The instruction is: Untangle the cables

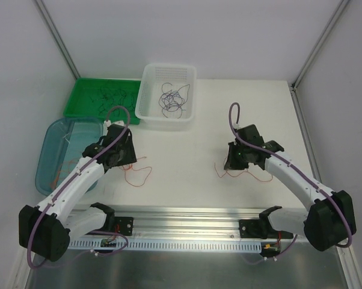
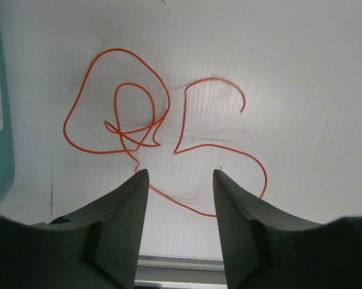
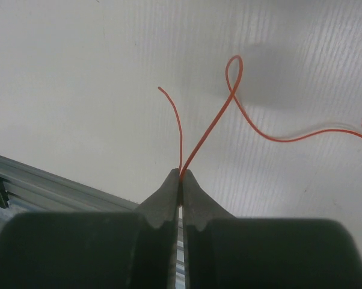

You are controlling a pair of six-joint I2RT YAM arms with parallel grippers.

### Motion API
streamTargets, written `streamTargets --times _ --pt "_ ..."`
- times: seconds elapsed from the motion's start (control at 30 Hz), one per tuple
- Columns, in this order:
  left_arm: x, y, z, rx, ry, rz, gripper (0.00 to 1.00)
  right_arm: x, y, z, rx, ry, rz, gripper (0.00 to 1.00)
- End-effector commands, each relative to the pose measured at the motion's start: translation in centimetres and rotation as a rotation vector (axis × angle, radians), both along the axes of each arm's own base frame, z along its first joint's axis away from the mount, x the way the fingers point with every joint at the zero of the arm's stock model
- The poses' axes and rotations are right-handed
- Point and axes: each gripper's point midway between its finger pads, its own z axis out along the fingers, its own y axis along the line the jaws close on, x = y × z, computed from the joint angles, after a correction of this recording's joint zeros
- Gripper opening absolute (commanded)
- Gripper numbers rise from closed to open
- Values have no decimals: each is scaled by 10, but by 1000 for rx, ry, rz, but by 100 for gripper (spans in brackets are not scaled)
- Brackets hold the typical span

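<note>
The worktop (image 1: 187,150) is white, matt and finely ribbed. At its far left stand a flat green tray (image 1: 73,111) and a white basket (image 1: 148,99) with perforated walls. A translucent blue bin (image 1: 49,135) with rounded corners sits nearer, by the left arm. A slotted aluminium rail (image 1: 187,217) runs along the near edge.

The cables are hair-thin and springy, and curl into loose loops. Dark ones (image 1: 172,99) lie in the basket, black ones (image 1: 112,96) in the tray, and a few faint reddish ones (image 1: 64,165) in the bin.

Two red lots are out on the worktop, well apart, one by each arm. The left arm partly hides its lot from above.

The left end effector (image 2: 181,174) has dark wedge-shaped fingers, moderately apart and gripping nothing. A red cable (image 2: 128,129) lies flat on the worktop under and beyond them. It forms a big loop with a smaller one inside, crossing itself, then an S-curve to the right. One run passes through the gap between the fingertips. Whether it is one strand or two I cannot tell.

The right end effector (image 3: 181,176) is pinched closed on a red strand (image 3: 231,93). Two runs rise from the fingertips — a short one ending free, and a longer one that crosses itself in a small loop and trails off right.
</note>
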Motion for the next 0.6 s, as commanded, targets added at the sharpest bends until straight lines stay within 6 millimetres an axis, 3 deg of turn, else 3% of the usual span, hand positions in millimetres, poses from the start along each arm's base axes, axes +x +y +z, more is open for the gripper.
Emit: streamTargets --times 0.0,0.03,0.1,0.13,0.23,0.27,0.33,0.37,0.47,0.57 --pt "14 16 -17 31 -42 164 49 1 1 -7 -24 -19 23 4" --pt "14 21 -20 43 -47 202 65 -2 2 -12 -31 -11 34 5" --pt "14 25 -27 53 -48 238 76 -4 2 -19 -48 7 44 9" --pt "15 26 -28 45 -51 263 87 -4 3 -20 -51 9 47 11" --pt "17 30 -31 51 -57 319 99 -6 6 -22 -64 3 66 24" --pt "18 32 -32 58 -59 333 99 -7 8 -21 -65 -3 82 36" --pt "18 32 -36 56 -51 344 99 -7 9 -19 -66 -14 91 47" --pt "18 29 -43 57 -25 338 99 -7 12 -16 -61 -21 101 58" --pt "19 24 -60 65 42 332 99 -9 16 -11 -53 -41 123 74" --pt "17 19 -76 65 99 330 99 -11 20 -3 -42 -71 143 81"
